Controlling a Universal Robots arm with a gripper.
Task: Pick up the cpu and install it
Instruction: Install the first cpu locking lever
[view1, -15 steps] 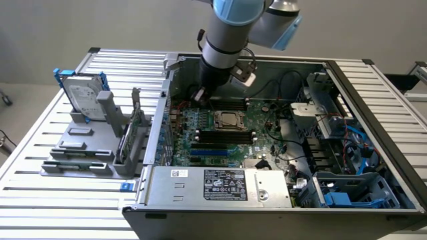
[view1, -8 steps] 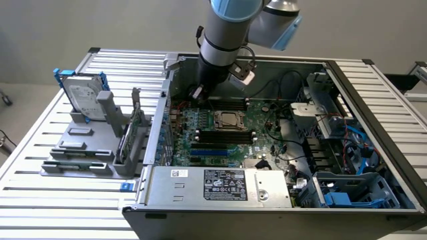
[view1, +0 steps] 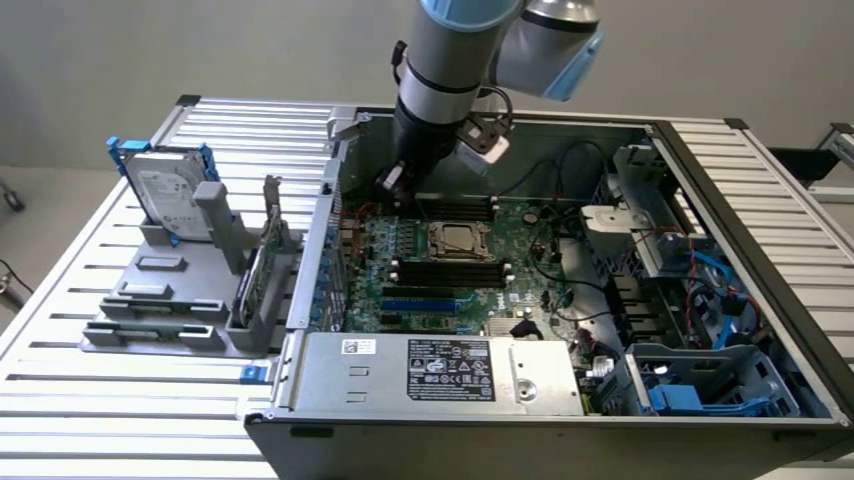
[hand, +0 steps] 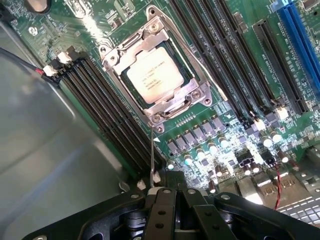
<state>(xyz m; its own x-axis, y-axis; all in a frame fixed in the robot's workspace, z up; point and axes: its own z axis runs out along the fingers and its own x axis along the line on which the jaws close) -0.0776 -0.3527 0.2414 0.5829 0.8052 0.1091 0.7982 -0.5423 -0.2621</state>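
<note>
with pincer (hand: 162, 192) shut on nothing, risks snagging the thin lever (hand: 152, 150) just ahead and jarring the socketed cpu (hand: 156, 75) beyond it.

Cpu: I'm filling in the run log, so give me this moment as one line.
cpu: sitting in socket on green board | claw: above board, apart from cpu | grip on cpu: none
</note>
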